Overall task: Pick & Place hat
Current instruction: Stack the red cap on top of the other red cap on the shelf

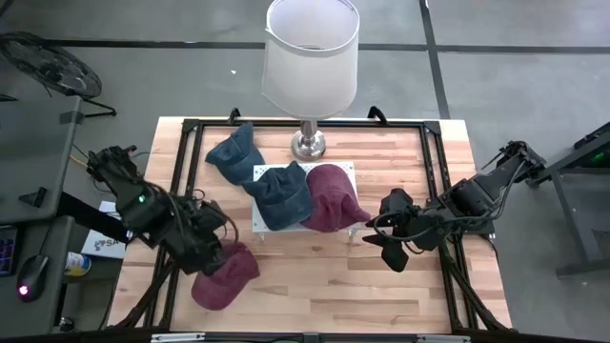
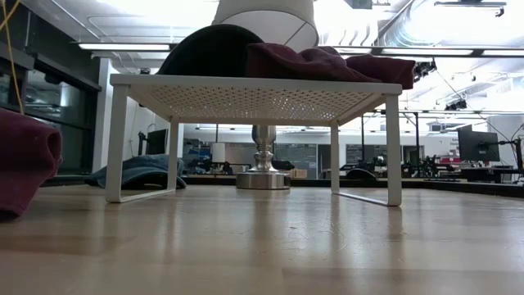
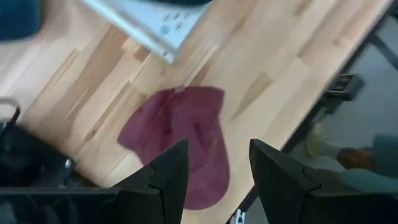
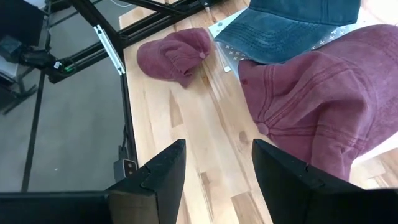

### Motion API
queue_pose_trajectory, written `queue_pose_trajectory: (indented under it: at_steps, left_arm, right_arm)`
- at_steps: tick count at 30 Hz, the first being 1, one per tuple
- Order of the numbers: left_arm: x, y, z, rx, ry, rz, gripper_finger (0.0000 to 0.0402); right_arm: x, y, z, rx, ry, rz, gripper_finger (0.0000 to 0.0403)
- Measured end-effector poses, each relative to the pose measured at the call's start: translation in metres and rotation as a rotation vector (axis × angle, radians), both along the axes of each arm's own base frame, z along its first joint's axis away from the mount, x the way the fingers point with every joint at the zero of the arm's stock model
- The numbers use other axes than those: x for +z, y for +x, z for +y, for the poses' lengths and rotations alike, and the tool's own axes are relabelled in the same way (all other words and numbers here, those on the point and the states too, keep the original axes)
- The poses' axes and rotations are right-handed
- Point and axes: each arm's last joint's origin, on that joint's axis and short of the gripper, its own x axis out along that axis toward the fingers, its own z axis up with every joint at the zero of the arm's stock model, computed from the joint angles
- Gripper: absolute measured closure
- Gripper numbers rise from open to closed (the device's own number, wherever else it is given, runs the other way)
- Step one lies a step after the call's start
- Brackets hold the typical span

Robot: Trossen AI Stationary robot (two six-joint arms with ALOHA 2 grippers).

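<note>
A maroon hat [image 1: 225, 277] lies flat on the table near the front left; it also shows in the left wrist view [image 3: 180, 140] and the low view [image 2: 24, 160]. My left gripper [image 1: 212, 248] hovers over its far edge, open and empty [image 3: 219, 168]. A white perforated rack [image 1: 257, 217] at the table's middle carries a blue hat [image 1: 283, 195] and a second maroon hat [image 1: 331, 197]. My right gripper [image 1: 383, 240] is open and empty [image 4: 217, 168], just right of the rack, beside the maroon hat [image 4: 317, 106] on it. Another blue hat [image 1: 233, 152] lies at the far left.
A lamp with a white shade [image 1: 310, 57] stands on its metal base [image 1: 308, 145] behind the rack. A black frame [image 1: 434, 181] runs along the table's edges. Bare wood [image 1: 324, 286] lies in front of the rack.
</note>
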Motion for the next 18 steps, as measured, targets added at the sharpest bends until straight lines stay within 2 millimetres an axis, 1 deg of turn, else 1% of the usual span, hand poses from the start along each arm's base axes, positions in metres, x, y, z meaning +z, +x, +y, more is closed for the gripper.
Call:
queue_pose_trajectory:
  at_steps: [5, 11, 18]
  left_arm:
    - [-0.028, -0.001, -0.011, 0.089, 0.009, 0.058, 0.0236]
    - [-0.062, 0.001, -0.025, 0.141, -0.011, 0.069, 0.0236]
    - [-0.094, 0.006, -0.032, 0.189, -0.039, 0.055, 0.0236]
  right_arm:
    - [0.0, 0.0, 0.0, 0.015, -0.021, -0.001, 0.0224]
    - [0.0, 0.0, -0.001, 0.001, -0.038, -0.01, 0.0224]
    - [0.0, 0.0, -0.001, 0.011, -0.044, -0.008, 0.0224]
